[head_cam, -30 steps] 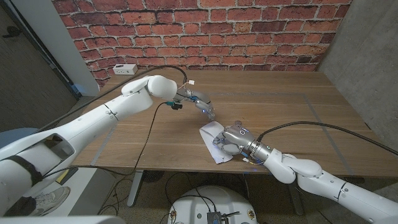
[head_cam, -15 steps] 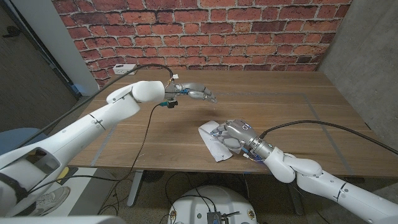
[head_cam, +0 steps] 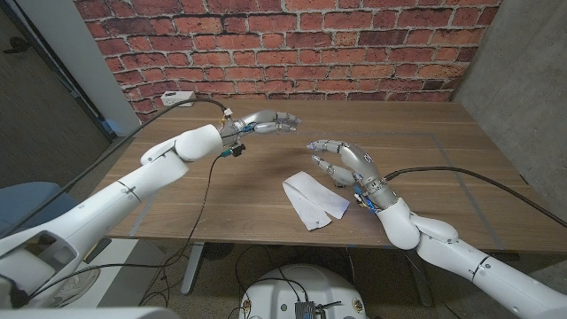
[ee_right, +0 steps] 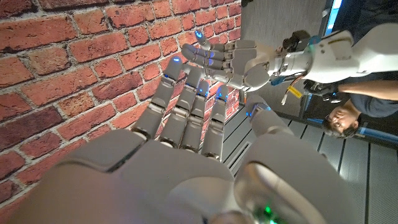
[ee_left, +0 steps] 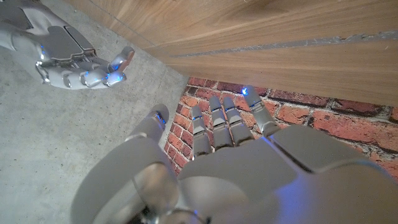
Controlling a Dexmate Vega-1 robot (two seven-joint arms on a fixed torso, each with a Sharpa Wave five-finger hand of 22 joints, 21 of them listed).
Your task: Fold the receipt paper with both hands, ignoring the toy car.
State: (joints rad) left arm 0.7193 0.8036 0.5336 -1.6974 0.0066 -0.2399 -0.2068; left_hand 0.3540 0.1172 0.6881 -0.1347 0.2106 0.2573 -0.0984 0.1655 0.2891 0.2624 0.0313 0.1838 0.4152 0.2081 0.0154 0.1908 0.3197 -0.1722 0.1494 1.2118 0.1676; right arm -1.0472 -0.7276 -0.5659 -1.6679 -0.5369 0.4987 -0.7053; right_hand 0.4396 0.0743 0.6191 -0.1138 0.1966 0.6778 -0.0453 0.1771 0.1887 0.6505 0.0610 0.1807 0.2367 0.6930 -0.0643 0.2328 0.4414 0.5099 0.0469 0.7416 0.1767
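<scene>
While both arms are raised above the wooden table [head_cam: 416,151], the head view shows the receipt paper [head_cam: 314,200] lying flat near the table's front edge, a white strip folded over on itself, touched by neither hand. The left hand [head_cam: 268,123] hangs over the middle of the table, toward the far side, with its fingers straight, apart and holding nothing; the right hand [head_cam: 344,160] stands just behind the paper, fingers spread and slightly curled, likewise empty. The two hands point toward each other above the wood, a posture that suggests they are clear of the sheet so that the fold can lie undisturbed; the fold appears made, though how sharp the crease is cannot be told. No toy car can be made out. A white box [head_cam: 178,98] sits at the far left corner against the brick wall. In the left wrist view, the left hand [ee_left: 214,162] reaches out with fingers extended and separated, and the right hand [ee_left: 68,59] appears beyond it, open and empty. In the right wrist view, the right hand [ee_right: 186,143] stretches its fingers toward the left hand [ee_right: 233,59], both unloaded; a person [ee_right: 351,115] is at the picture's edge.
</scene>
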